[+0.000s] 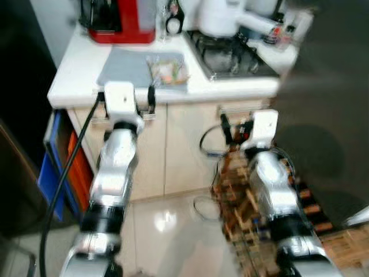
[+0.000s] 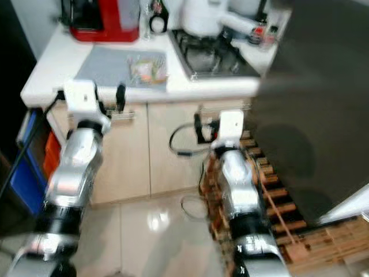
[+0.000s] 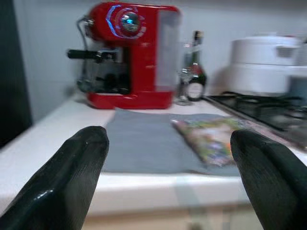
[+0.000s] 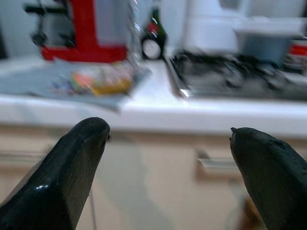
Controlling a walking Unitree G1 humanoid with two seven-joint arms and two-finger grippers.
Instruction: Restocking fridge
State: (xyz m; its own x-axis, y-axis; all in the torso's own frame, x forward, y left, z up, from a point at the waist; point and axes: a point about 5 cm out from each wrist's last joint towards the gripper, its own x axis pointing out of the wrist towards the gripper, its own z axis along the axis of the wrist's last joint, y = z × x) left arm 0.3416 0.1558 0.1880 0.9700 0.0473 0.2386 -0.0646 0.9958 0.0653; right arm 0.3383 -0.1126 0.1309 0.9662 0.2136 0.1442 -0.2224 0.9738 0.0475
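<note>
A colourful food packet [image 1: 167,70] lies on a grey mat [image 1: 124,66] on the white counter [image 1: 75,72]. My left gripper [image 1: 125,99] is raised in front of the counter's edge, just short of the mat, its fingers open and empty; in the left wrist view the packet [image 3: 211,136] lies ahead between the open fingers [image 3: 72,177]. My right gripper [image 1: 237,130] hangs lower, before the cabinet doors below the stove, open and empty too. A dark grey surface [image 1: 328,86], perhaps the fridge door, stands at the right.
A red coffee machine [image 1: 121,20], a dark bottle [image 1: 173,20], a gas stove [image 1: 230,55] and a white appliance [image 1: 222,17] stand at the back of the counter. A wooden slatted rack [image 1: 242,196] lies on the floor at the right. Blue and orange crates [image 1: 55,167] stand at the left.
</note>
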